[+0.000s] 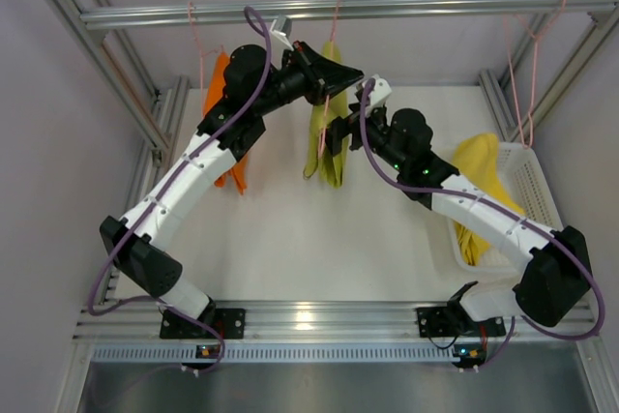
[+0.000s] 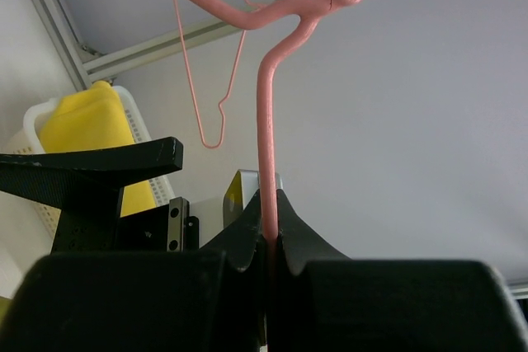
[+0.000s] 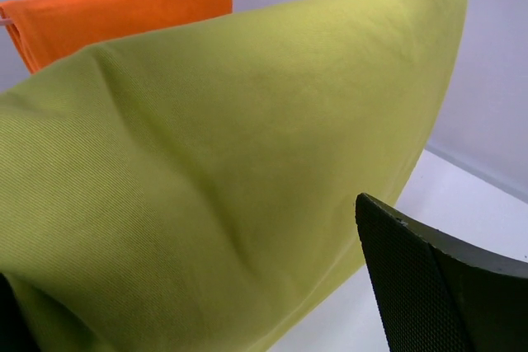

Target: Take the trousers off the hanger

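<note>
- The enclosure has plain white walls (image 1: pixel 58 94) and an aluminium frame, with one overhead rail (image 1: pixel 435 4) running across the far side.
- The white table (image 1: pixel 319 239) fills the floor of the frame; its surface is smooth and matte, with an aluminium extrusion along its near edge.
- The left arm (image 1: pixel 184 176) and the right arm (image 1: pixel 484 210) both reach in toward the middle of the rail.
- A white perforated basket (image 1: pixel 537 181) sits at the table's right edge.
- The yellow trousers (image 1: pixel 479 176) lie heaped in that basket, off any hanger.
- The yellow-green trousers (image 1: pixel 324 157) hang in the middle, draped over a pink wire hanger (image 2: pixel 266 121).
- The orange trousers (image 1: pixel 221 79) hang to the left, partly hidden behind the left arm.
- The right gripper (image 1: pixel 340 134) is spread wide at the yellow-green trousers; one black finger (image 3: pixel 429 286) sits just beside the cloth, and whether it touches cannot be told.
- The left gripper (image 2: pixel 269 204) is clamped tight on the pink hanger's upright wire, below the twisted neck.
- An empty pink hanger (image 2: pixel 211 146) dangles from the rail farther right.
</note>
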Motion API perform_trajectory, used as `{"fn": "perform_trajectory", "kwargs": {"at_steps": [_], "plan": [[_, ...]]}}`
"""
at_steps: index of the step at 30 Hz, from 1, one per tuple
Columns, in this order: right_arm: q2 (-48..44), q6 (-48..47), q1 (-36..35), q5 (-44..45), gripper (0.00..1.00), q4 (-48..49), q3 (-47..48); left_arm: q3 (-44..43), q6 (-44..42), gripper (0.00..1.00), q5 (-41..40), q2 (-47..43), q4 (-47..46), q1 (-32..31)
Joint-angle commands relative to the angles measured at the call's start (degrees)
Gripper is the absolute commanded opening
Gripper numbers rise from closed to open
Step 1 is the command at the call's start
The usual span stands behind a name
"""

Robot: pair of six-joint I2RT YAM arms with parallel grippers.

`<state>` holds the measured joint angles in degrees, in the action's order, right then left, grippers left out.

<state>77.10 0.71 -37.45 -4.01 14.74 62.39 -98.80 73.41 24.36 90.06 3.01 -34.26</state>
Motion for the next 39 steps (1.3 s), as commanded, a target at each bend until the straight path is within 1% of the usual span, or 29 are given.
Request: {"fn": "perform_trajectory", "kwargs": {"at_steps": [1,10,13,14,15,17,20,28,32,39], "plan": [[-0.3,1.4,-0.9,-0.9,0.99,3.0,4.2,-4.2,-1.5,0.00,0.9,-1.1,-11.6,-1.1],[-3.1,2.8,-1.2,-0.6,1.00,0.7,4.1,-3.1,-1.8,0.00,0.8,-1.5,-11.2,-1.1],[-2.1,1.1,-1.8,3.3,0.99,0.6,4.1,-3.6,-1.7,0.00,0.9,-1.1,-11.5,-1.2],[-1.8,0.4,-1.8,6.7,0.99,0.6,3.9,-4.1,-1.6,0.00,0.9,-1.1,-11.4,-1.2],[-0.9,-0.2,-1.8,8.3,0.99,1.2,3.8,-4.3,-1.6,0.00,0.9,-1.1,-11.4,-1.3],[-0.4,-3.6,-1.8,11.2,0.99,1.9,2.8,-4.7,-1.7,0.00,1.0,-1.2,-11.4,-1.3],[-0.8,-6.6,-1.7,13.0,0.97,2.9,1.4,-4.5,-1.9,0.00,1.2,-1.6,-11.0,-1.3],[-5.2,-7.6,1.9,12.5,0.90,0.6,-1.7,-4.0,-1.8,0.00,1.6,-2.2,-11.5,-1.3],[-7.0,-7.9,3.2,11.0,0.90,-1.1,-2.4,-3.9,-2.1,0.00,1.6,-2.0,-11.4,-1.2],[-7.7,-8.8,4.9,9.6,0.89,-2.7,-2.9,-4.2,-1.8,0.00,1.7,-1.5,-11.8,-1.2]]}}
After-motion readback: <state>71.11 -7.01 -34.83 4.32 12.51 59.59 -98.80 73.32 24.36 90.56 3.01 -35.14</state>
